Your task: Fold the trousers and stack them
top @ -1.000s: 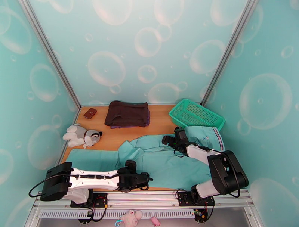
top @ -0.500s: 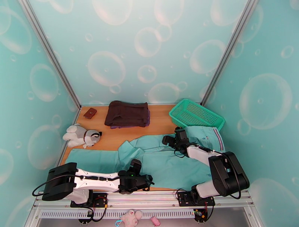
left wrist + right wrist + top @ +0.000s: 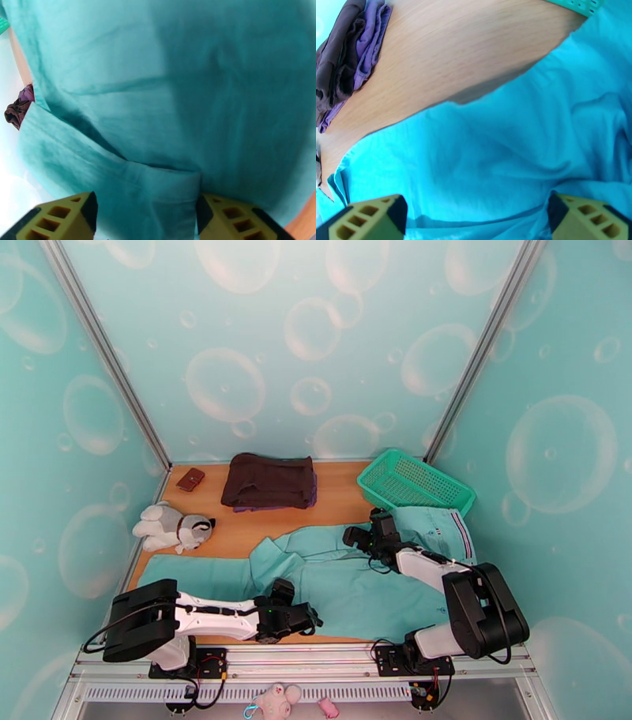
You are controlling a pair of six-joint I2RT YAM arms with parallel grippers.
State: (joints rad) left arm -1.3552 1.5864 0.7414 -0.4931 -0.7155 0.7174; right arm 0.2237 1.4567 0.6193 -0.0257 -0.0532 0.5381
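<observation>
You find a folded brown garment at the far side of the table, resting on a purple layer. A wallet lies to its left and a basket to its right. A plush toy lies nearer, at the left edge.

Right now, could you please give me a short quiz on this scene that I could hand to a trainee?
1. True or false: the teal trousers lie inside the green mesh basket.
2. Which thing lies nearest the far left corner of the table? A) the small brown wallet B) a mug C) a pair of scissors
3. What colour is the cloth lying under the folded dark brown garment?
Key: 1 false, they are spread on the table; 2 A; 3 purple.
</observation>
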